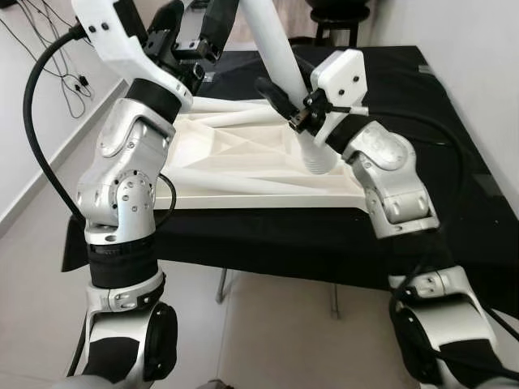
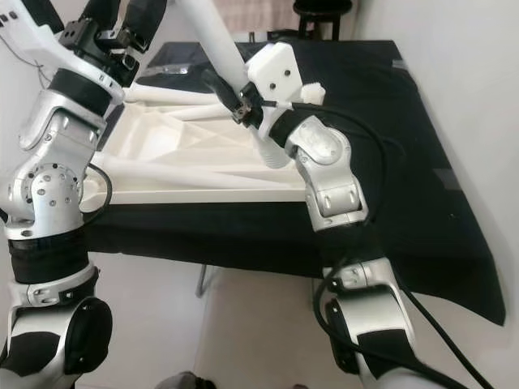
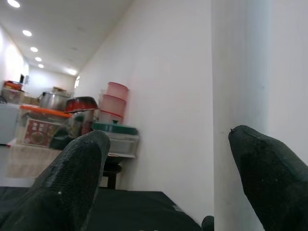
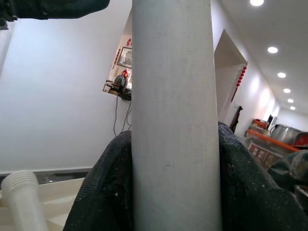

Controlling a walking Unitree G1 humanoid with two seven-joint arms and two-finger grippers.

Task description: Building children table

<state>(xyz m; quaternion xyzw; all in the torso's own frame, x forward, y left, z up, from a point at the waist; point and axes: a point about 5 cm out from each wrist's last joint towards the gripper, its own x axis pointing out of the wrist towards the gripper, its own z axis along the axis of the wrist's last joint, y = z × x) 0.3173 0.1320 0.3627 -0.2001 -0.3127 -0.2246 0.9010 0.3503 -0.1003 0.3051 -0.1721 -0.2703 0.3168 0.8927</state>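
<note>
An upside-down white table top lies on the black-covered table. A white table leg stands tilted, its ribbed lower end at the top's near right corner. My right gripper is shut around this leg low down, and the leg sits between its black fingers. My left gripper is higher up beside the same leg, open, with its fingers apart and the leg next to one of them. Three more white legs lie across the table top.
The black table ends close in front of me, with pale floor below. A white wall runs along the right. Cables hang on the left wall. A dark stool stands behind the table.
</note>
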